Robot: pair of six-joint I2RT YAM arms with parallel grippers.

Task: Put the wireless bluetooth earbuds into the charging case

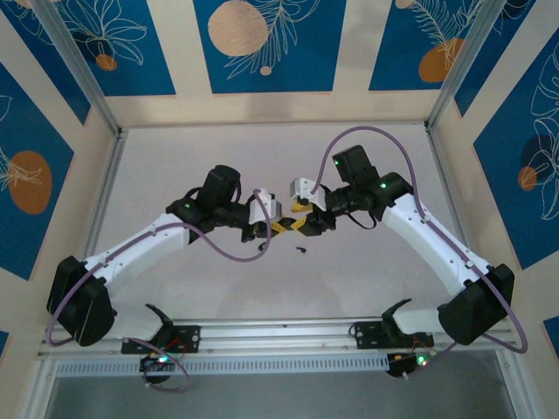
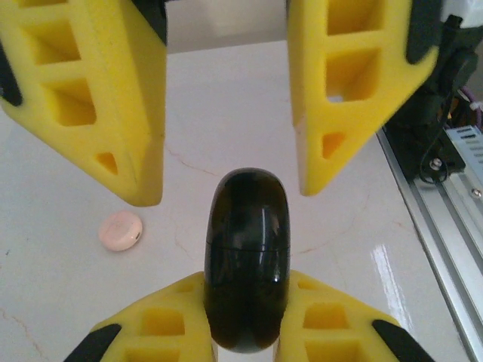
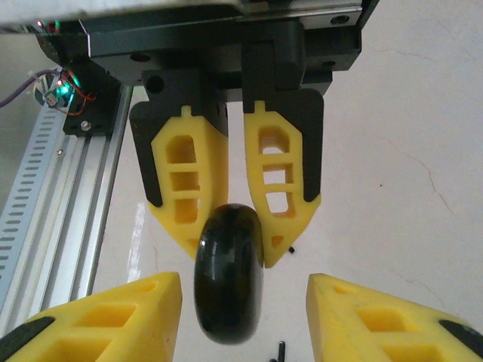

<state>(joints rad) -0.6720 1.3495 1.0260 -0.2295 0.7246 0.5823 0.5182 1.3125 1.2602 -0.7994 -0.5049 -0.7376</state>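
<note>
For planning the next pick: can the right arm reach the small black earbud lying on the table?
Probably yes. The right gripper stands open and empty, and the earbud lies uncovered on the table close by. Only the left gripper, shut on the black case, crowds the approach.

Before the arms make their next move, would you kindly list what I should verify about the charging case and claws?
1. Left claw shut on the black charging case: ok.
2. Right claw open, fingers clear of the case: ok.
3. Case lid open to receive earbuds: not ok, the seam looks closed.
4. One earbud located on the table: ok, a tiny black piece beneath the claws.
5. Second earbud located: cannot tell.
6. Pink disc apart from the claws: ok.
</note>
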